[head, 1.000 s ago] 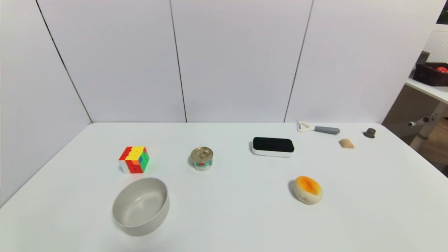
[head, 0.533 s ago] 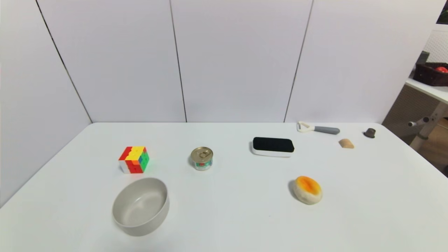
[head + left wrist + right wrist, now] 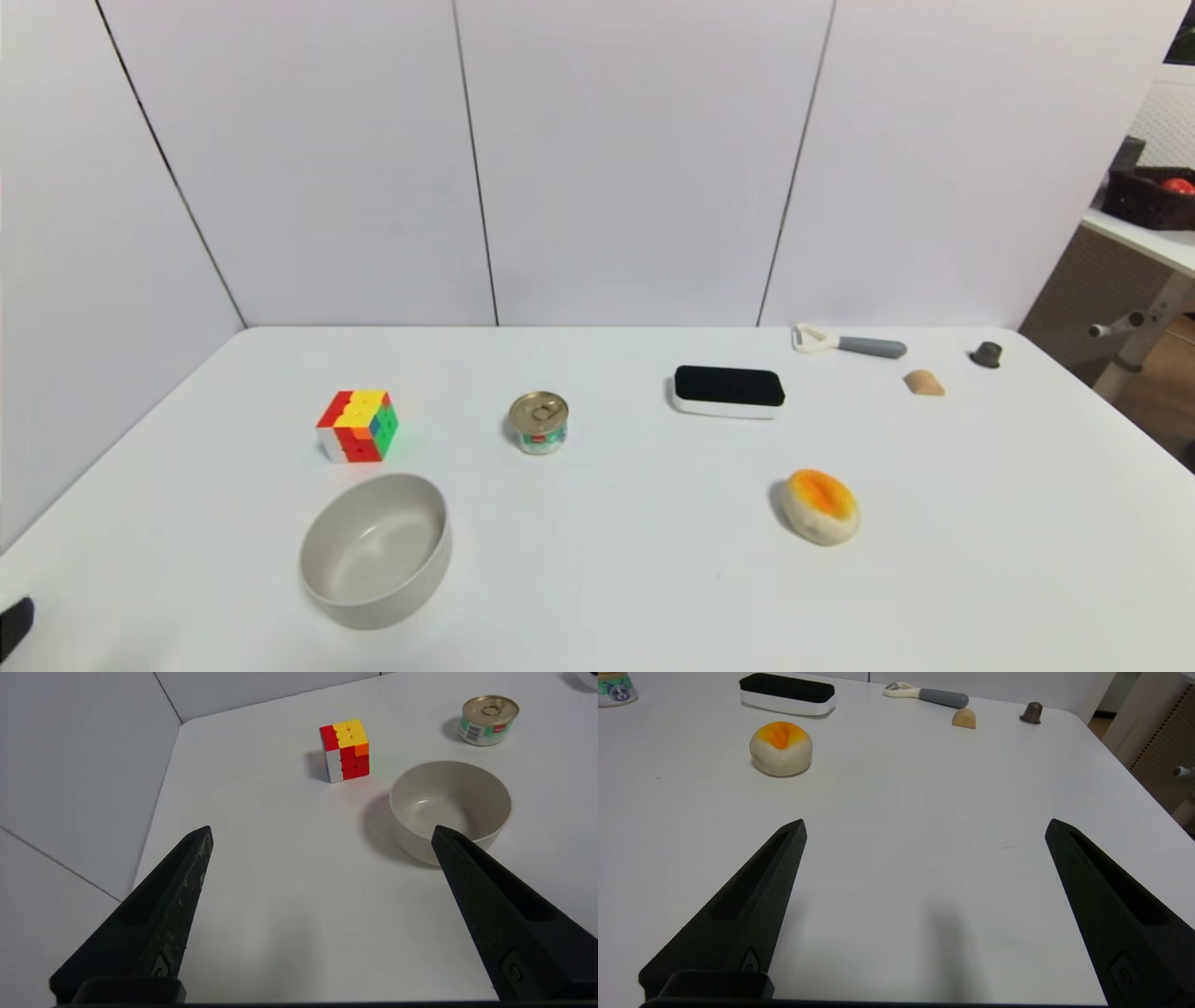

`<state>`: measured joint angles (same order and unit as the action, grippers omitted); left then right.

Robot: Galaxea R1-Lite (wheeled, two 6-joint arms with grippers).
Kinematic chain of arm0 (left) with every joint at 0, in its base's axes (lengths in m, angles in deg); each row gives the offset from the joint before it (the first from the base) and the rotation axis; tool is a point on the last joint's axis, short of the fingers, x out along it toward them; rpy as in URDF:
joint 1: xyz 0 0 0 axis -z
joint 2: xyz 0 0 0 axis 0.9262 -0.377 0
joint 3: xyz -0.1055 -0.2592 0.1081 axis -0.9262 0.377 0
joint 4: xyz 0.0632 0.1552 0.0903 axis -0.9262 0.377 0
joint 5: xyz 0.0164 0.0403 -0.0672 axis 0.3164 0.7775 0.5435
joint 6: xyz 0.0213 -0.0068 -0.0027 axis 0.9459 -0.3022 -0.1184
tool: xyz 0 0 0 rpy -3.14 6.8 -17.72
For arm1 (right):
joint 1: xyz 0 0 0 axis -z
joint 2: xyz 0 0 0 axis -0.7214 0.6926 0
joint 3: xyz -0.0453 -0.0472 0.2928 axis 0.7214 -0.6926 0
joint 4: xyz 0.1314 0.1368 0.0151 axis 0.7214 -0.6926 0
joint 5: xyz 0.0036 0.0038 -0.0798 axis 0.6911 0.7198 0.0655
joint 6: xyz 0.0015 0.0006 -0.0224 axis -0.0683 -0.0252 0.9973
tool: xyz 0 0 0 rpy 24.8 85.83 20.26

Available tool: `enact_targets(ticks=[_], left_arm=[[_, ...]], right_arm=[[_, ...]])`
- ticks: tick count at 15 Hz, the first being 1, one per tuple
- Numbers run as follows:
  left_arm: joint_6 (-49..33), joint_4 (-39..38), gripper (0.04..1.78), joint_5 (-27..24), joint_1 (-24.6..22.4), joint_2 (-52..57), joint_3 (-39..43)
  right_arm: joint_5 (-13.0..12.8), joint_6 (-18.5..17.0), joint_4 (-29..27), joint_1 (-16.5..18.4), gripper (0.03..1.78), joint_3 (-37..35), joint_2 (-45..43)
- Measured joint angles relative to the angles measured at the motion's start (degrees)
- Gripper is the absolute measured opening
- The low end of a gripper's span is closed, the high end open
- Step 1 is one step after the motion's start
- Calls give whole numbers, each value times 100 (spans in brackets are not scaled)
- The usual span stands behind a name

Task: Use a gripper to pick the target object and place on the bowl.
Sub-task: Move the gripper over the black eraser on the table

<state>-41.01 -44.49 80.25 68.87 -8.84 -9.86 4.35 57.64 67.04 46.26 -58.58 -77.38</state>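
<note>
The target block (image 3: 728, 390), black felt top on a white base, lies flat at the table's far centre-right; it also shows in the right wrist view (image 3: 787, 694). The grey-beige bowl (image 3: 376, 549) stands empty at the near left, and shows in the left wrist view (image 3: 450, 804). My left gripper (image 3: 320, 830) is open and empty over the near-left table, short of the bowl; only a black tip of it (image 3: 14, 625) shows at the head view's lower left edge. My right gripper (image 3: 924, 828) is open and empty over the near-right table, out of the head view.
A puzzle cube (image 3: 358, 426) and a gold-lidded tin can (image 3: 539, 423) stand behind the bowl. An orange-topped bun (image 3: 820, 506) lies near the block. A peeler (image 3: 848, 343), a tan piece (image 3: 923, 383) and a dark cap (image 3: 986, 354) lie at the far right.
A black tip of my left gripper has come into the head view at the lower left edge. The objects on the table have not moved.
</note>
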Motion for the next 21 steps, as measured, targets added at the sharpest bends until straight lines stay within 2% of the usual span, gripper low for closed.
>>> enact_targets(ticks=[6,8,12,17,19,21], left_arm=[[1549,1268,169,-822,510,-3490,-2933],[1931,1414,169,-1114,877,-4656,-3782],[2189,1513,169,-1762,1891,-6745,-5342],[2255,1491,169,-2966,2939,-8854,-7318],[2239,1001,169,-3540,3244,-9433,-7619],[2187,230,169,-3832,3418,-9827,-7712]], right_arm=[[4,-2,0,0,177,-2,0],[6,-4,5,0,177,-2,0],[4,-6,2,0,177,-2,0],[6,-4,0,0,177,-2,0],[4,-4,0,0,177,-2,0],[4,-2,2,0,177,-2,0]])
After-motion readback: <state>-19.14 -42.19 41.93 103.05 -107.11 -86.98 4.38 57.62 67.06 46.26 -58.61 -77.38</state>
